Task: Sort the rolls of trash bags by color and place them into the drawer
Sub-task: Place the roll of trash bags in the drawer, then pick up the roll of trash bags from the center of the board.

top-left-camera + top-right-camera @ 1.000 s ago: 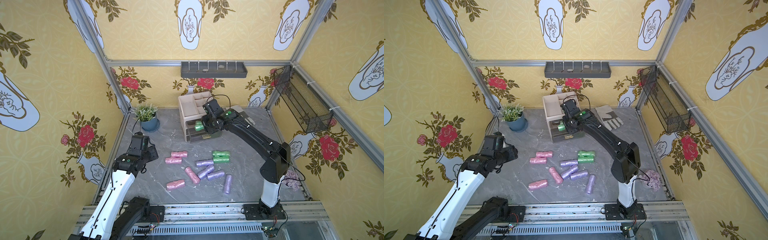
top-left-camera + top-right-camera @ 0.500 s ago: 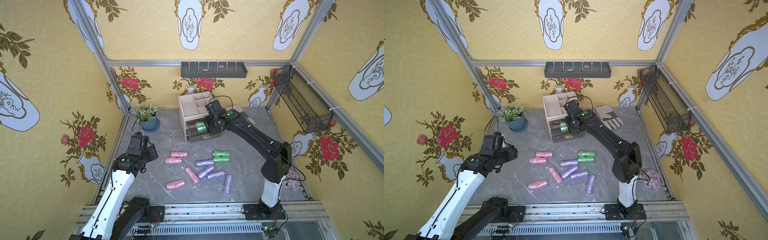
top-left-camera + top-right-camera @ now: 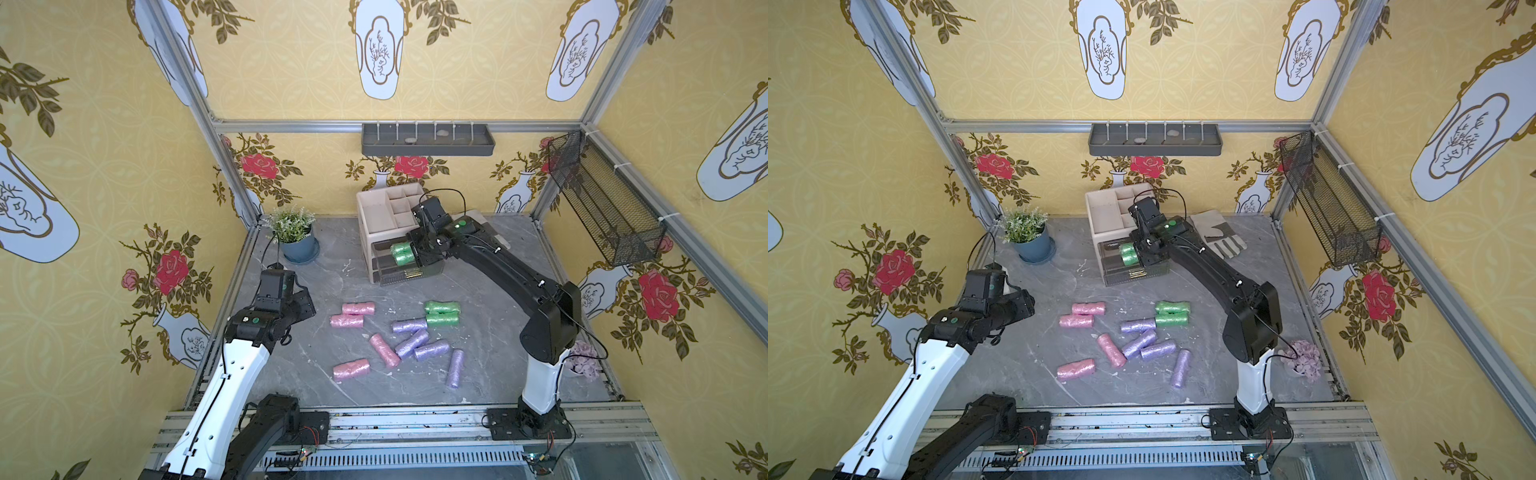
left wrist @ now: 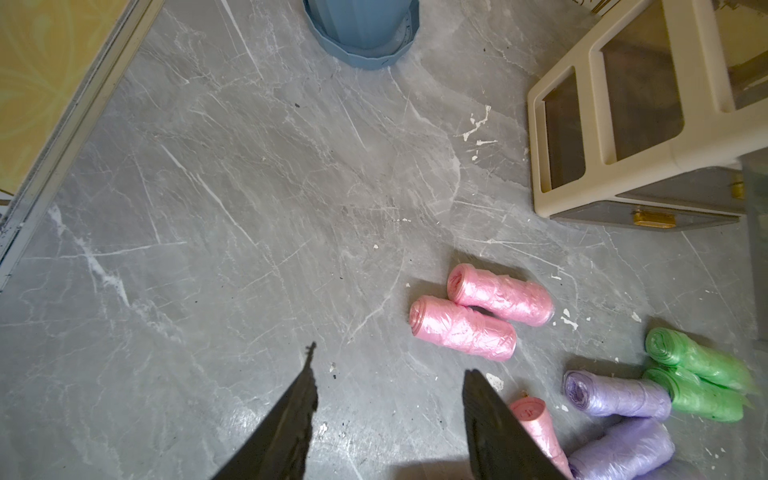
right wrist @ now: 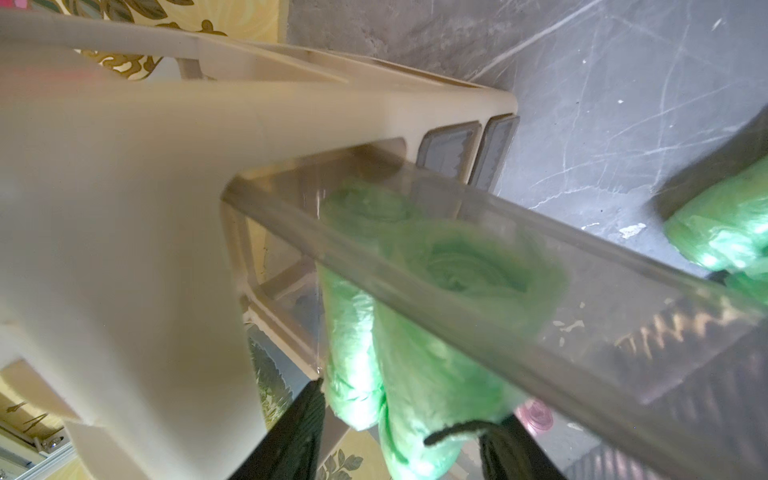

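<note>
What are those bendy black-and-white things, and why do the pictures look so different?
They are robot arms, each ending in a pincer. Two pictures look down from above on the table; two come from small cameras on the arms' wrists. On the grey table lie four pink rolls, four purple rolls and two green rolls of trash bags. The right pincer is open at the pulled-out drawer of the beige chest, where two more green rolls lie. The left pincer is open and holds nothing.

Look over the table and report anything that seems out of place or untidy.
A grey work glove lies near the drawer chest, unrelated to sorting. A lilac flower cluster sits by the right arm's base. White flecks litter the tabletop.
</note>
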Tool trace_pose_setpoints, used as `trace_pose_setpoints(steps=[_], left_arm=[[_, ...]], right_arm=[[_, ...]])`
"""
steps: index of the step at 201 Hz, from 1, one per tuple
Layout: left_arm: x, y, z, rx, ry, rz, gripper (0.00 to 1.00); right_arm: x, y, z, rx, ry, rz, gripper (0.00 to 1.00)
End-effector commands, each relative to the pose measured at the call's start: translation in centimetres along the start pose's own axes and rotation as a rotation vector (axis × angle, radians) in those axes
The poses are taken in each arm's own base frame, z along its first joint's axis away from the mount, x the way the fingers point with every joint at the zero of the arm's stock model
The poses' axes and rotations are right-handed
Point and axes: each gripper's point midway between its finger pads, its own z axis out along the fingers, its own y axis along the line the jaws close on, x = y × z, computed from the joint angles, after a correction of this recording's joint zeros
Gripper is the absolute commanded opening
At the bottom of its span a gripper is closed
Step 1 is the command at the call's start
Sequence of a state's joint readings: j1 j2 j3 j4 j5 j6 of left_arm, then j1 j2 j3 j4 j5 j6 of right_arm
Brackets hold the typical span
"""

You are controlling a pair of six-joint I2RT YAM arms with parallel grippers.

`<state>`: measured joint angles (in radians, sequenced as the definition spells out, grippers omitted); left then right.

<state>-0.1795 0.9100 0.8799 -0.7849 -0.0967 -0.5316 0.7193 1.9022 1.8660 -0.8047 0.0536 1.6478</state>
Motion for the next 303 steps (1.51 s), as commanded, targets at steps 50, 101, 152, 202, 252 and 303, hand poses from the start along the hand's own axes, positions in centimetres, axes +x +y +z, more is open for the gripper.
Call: trace_pose_setpoints(steps=[50, 101, 152, 202, 252, 303], left_arm=[[-0.1, 0.0, 0.0, 0.004, -0.01, 0.0, 0.59], [-0.2, 0.0, 0.0, 0.004, -0.013, 0.0, 0.58], [-0.2, 0.0, -0.1, 0.004, -0.018, -0.002, 0.58], [-0.2, 0.1, -0.2, 0.001, -0.02, -0.001, 0.58], [-0.3, 0.2, -0.2, -0.002, -0.027, -0.001, 0.58], [-0.2, 0.3, -0.1, -0.007, -0.024, -0.004, 0.58]], right_arm=[[0.5, 1.7, -1.2, -0.056, -0.003, -0.045, 0.71], [0.6, 2.2, -1.9, -0.074, -0.006, -0.058, 0.73], [0.4, 3.2, -4.3, -0.127, -0.035, -0.107, 0.73], [-0.5, 3.6, -8.2, -0.186, -0.09, -0.196, 0.73], [-4.4, 0.1, -12.7, -0.248, -0.111, -0.295, 0.74], [-9.3, -9.4, -15.5, -0.123, -0.183, -0.229, 0.71]])
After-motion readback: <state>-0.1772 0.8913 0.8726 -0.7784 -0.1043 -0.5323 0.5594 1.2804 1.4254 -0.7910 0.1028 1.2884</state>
